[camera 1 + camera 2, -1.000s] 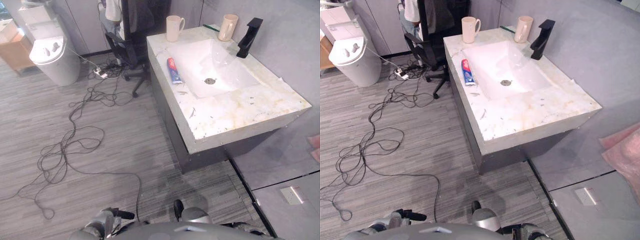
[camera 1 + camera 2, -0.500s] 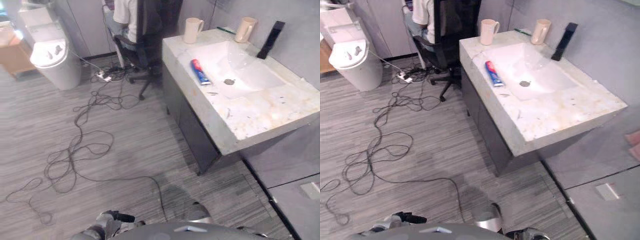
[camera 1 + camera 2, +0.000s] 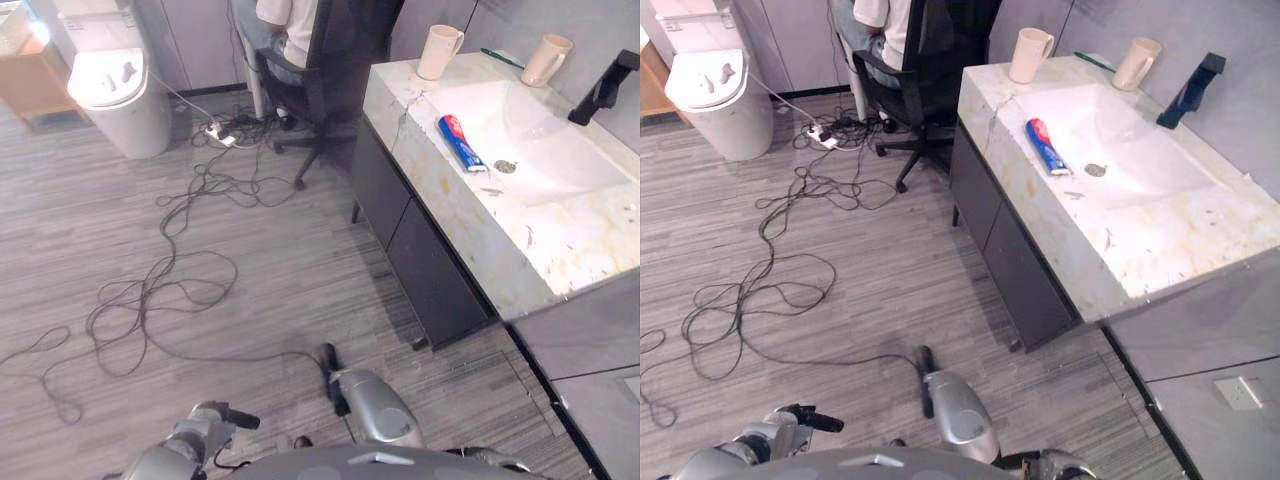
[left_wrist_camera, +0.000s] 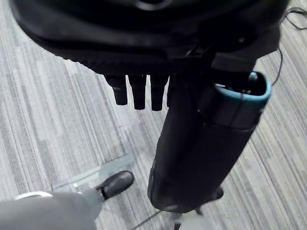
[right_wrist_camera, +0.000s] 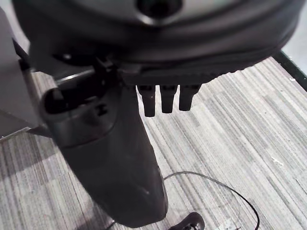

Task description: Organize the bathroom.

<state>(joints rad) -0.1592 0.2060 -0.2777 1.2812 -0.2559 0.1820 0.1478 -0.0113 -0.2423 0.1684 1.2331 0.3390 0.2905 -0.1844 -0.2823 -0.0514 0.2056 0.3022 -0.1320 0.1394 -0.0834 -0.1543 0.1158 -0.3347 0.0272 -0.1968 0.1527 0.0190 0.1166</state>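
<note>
A marble counter (image 3: pixel 560 240) with a white sink basin (image 3: pixel 565 150) stands at the right. On the basin's near rim lies a red, white and blue toothpaste tube (image 3: pixel 461 142). Two cream mugs stand at the counter's far end, one at the corner (image 3: pixel 438 52) and one (image 3: pixel 546 60) nearer the black faucet (image 3: pixel 604 88). A green toothbrush (image 3: pixel 500 58) lies between them. My left hand (image 4: pixel 139 91) and right hand (image 5: pixel 165 98) hang low over the striped floor, fingers relaxed and holding nothing, far from the counter.
A person sits in a black office chair (image 3: pixel 320 60) close to the counter's far corner. A white toilet stands at the far left. Black cables (image 3: pixel 170 270) and a power strip (image 3: pixel 222 132) sprawl over the floor. A dark cabinet (image 3: pixel 420 250) sits under the counter.
The whole picture has shifted: the camera has swung, so the sink now sits further right in view. The mugs and tube keep their places on the counter.
</note>
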